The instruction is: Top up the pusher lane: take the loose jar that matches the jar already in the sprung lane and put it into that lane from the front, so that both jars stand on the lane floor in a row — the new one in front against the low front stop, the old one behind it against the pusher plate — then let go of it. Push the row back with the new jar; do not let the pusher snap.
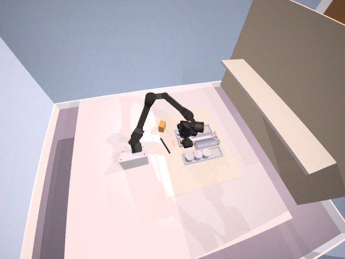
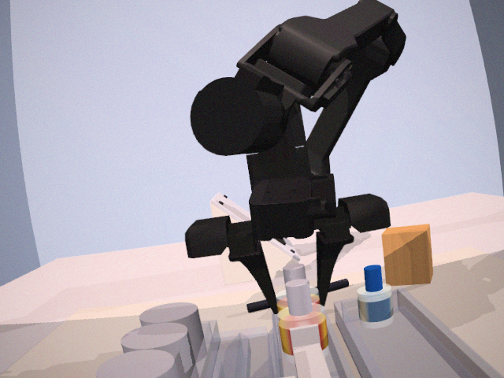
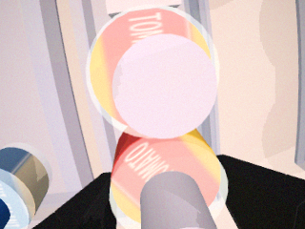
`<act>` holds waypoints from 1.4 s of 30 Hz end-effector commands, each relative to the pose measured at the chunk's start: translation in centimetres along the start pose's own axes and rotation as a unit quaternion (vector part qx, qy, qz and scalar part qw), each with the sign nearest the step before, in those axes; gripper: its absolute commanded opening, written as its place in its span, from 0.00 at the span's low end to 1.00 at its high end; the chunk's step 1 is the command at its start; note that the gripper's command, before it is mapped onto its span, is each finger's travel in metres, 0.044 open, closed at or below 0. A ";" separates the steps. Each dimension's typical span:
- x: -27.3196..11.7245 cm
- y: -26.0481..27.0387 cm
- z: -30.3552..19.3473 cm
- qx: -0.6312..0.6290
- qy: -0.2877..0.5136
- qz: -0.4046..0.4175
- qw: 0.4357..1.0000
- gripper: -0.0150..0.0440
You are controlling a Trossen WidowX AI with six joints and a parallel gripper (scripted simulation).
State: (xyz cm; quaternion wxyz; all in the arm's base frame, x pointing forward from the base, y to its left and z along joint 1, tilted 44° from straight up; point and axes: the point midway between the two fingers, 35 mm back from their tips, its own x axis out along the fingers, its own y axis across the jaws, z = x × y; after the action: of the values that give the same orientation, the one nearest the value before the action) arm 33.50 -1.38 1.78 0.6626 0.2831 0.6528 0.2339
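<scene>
My gripper is shut on a tomato jar with a red and yellow label and a grey knob. The held jar is upright at the front end of the sprung lane, in line with the matching lane jar. The two jars look close together or touching; I cannot tell which. The white pusher plate is behind the lane jar. The front stop and the held jar's base are hidden, so whether it stands on the lane floor cannot be told.
A blue-capped jar stands in the neighbouring tray. Three grey cylinders stand in a tray on the other side. A black rod and an orange block lie beyond the lane front.
</scene>
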 end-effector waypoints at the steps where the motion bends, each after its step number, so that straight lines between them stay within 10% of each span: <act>1: 0.2 0.1 0.3 -0.002 -0.006 0.003 1.000 0.25; 42: 0.5 0.1 -0.3 -0.002 -0.006 0.003 1.000 0.25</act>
State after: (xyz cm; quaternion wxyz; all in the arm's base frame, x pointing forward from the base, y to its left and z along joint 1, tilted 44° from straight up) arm 33.14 -1.04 1.45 0.6639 0.2839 0.6511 0.2339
